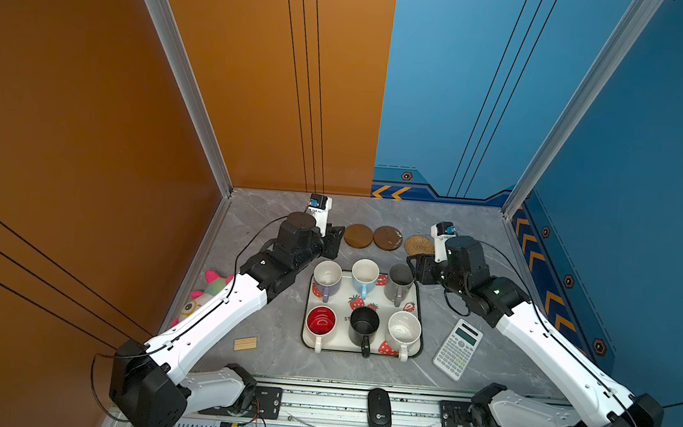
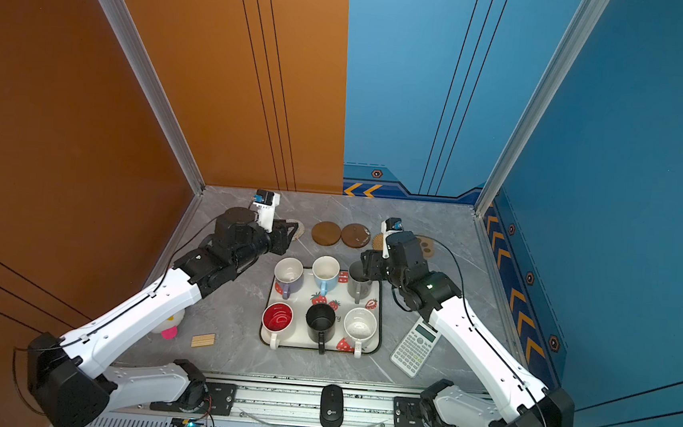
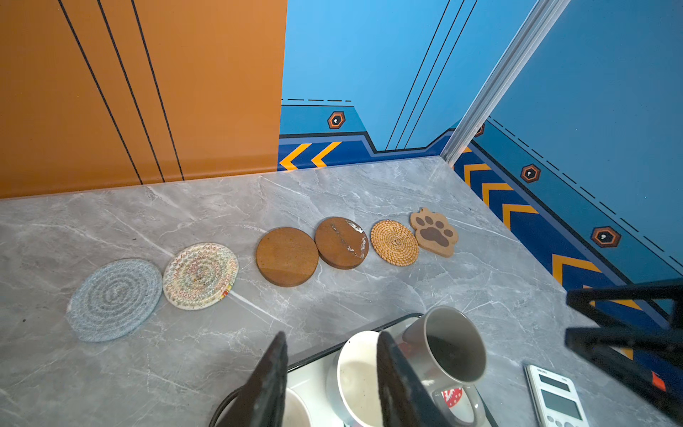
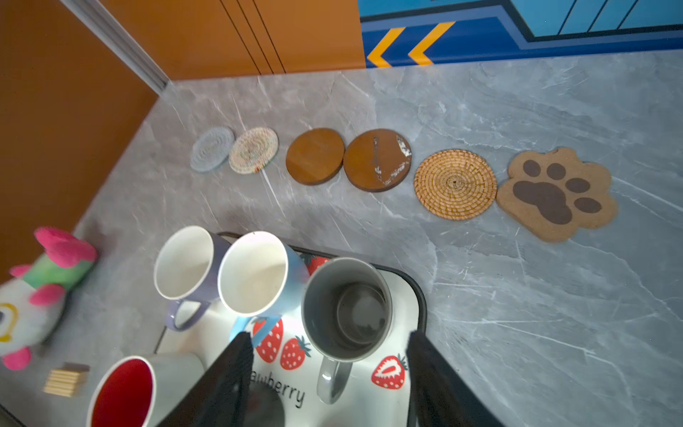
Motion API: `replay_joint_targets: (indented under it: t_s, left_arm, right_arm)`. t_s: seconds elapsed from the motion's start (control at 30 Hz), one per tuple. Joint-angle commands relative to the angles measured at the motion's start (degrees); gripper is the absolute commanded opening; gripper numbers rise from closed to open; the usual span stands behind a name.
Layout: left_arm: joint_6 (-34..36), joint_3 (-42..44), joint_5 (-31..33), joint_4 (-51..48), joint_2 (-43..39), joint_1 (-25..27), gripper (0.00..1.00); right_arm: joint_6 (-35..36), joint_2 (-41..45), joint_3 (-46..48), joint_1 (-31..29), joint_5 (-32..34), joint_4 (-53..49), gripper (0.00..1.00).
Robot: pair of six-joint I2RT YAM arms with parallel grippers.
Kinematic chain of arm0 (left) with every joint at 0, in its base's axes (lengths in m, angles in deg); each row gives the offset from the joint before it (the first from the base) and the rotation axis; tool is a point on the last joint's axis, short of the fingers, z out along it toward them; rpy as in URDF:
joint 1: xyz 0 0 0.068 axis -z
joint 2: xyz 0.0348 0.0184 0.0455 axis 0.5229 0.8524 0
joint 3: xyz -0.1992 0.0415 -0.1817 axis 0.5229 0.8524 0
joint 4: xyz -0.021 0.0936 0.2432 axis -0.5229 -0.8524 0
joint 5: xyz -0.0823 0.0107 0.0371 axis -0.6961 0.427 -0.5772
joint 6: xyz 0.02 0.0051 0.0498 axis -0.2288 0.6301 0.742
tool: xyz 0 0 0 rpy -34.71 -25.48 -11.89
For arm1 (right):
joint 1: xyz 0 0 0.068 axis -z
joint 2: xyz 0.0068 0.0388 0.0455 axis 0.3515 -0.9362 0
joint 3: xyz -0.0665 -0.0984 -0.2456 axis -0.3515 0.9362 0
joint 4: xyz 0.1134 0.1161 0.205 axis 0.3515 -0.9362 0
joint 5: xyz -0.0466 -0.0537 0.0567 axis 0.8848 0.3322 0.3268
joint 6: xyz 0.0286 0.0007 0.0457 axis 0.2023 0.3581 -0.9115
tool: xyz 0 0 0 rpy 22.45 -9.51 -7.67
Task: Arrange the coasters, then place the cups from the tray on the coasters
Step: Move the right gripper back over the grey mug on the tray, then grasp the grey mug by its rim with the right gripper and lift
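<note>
The right tool [image 4: 329,335] hangs empty with its jaws wide apart, just beside the grey mug [image 4: 347,307] at the far right corner of the tray [image 4: 422,299]. The light blue mug [image 4: 258,273] stands close against the grey one on its other side, and the lavender mug [image 4: 184,262] comes next in that row. The left tool [image 3: 331,336], jaws parted and holding nothing, hovers by the tray's far left corner.

The red-lined white mug [image 1: 321,320], black mug [image 1: 364,322] and speckled mug [image 1: 404,330] fill the tray's near row.

Beyond the tray, a bare row lies on the worktop [image 4: 517,295]: grey-blue coaster [image 4: 212,149], cream woven coaster [image 4: 253,150], plain wooden disc [image 4: 315,156], scratched wooden disc [image 4: 377,159], rattan coaster [image 4: 455,184] and paw coaster [image 4: 556,194].

A calculator [image 1: 457,349] lies right of the tray under the right arm. A plush toy [image 4: 33,295] and a small wooden block [image 1: 245,343] lie to its left.
</note>
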Motion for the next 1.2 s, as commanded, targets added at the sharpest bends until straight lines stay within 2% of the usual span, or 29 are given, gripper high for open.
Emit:
replay_joint_targets:
  t_s: [0.0,0.6,0.97,1.17]
  left_arm:
    - [0.91,0.64,0.33,1.66,-0.13,0.07,0.41]
    - [0.91,2.41,-1.44,2.85,-0.63,-0.29,0.43]
    - [0.85,2.41,-1.79,3.34,-0.13,-0.37,0.43]
    - [0.80,2.41,-1.88,3.42,0.04,-0.46,0.43]
  right_arm:
    - [-2.39,-1.54,0.22,-1.59,2.57,-4.95,0.70]
    - [-8.72,-11.01,2.44,-4.20,0.52,-7.78,0.73]
    - [-9.50,-16.46,1.72,-5.21,-1.25,-6.81,0.59]
    - [-9.77,-19.18,0.93,-5.96,-0.23,-6.68,0.57]
